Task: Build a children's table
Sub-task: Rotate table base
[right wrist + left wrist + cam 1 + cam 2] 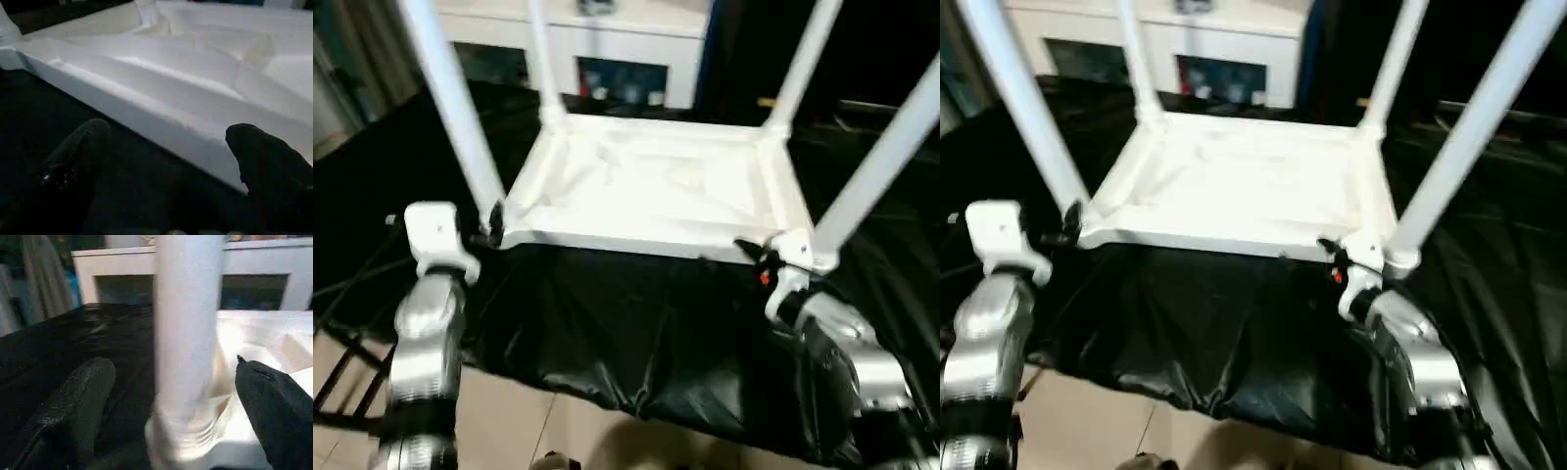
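**Seat near legs before turning over**

Head view: upturned tabletop (656, 186) near work table (636, 333) front edge, four legs (455, 108) up.

Left wrist: left gripper (171, 396) wide apart, straddling near-left leg, gripping nothing. Press socket home.

Right wrist: right gripper (166, 161) spread wide, empty, beside tabletop rim.

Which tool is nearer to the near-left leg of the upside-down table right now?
Left. The left tool is open with that leg standing between its fingers. The right tool is open at the tabletop edge by the opposite near corner.
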